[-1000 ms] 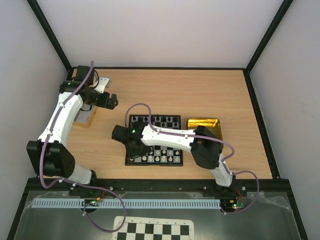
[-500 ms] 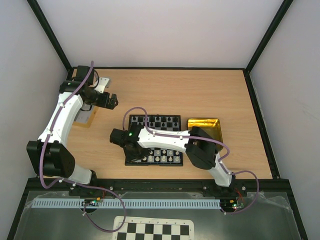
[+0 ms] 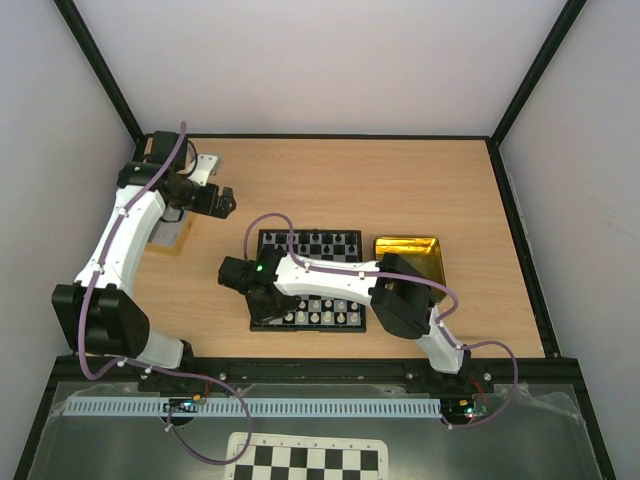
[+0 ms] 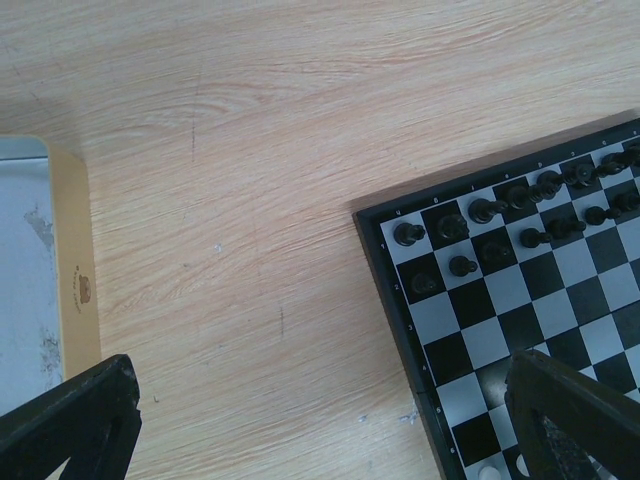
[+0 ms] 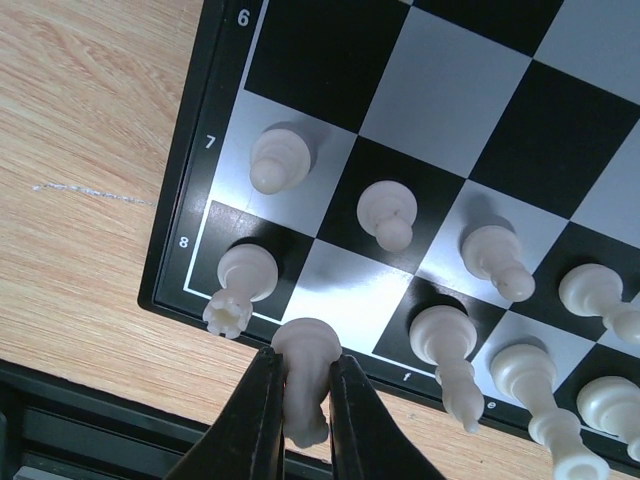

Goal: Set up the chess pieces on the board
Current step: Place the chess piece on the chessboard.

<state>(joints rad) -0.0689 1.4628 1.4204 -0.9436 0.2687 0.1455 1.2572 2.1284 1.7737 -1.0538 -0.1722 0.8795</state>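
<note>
gripping a white piece, the right tool is closed tight on it and holds it at the near left corner of the board, over the frame just beside a white rook. the board lies in the middle of the bench, closer to its near edge. other white chessmen stand on its near rows and black chessmen on its far rows. the left tool hovers near the bench's far left corner, spread wide and empty.

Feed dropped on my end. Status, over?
Left gripper open, off the board. Right gripper shut on a white chess piece at its near-left corner. Square beside corner rook free.
</note>
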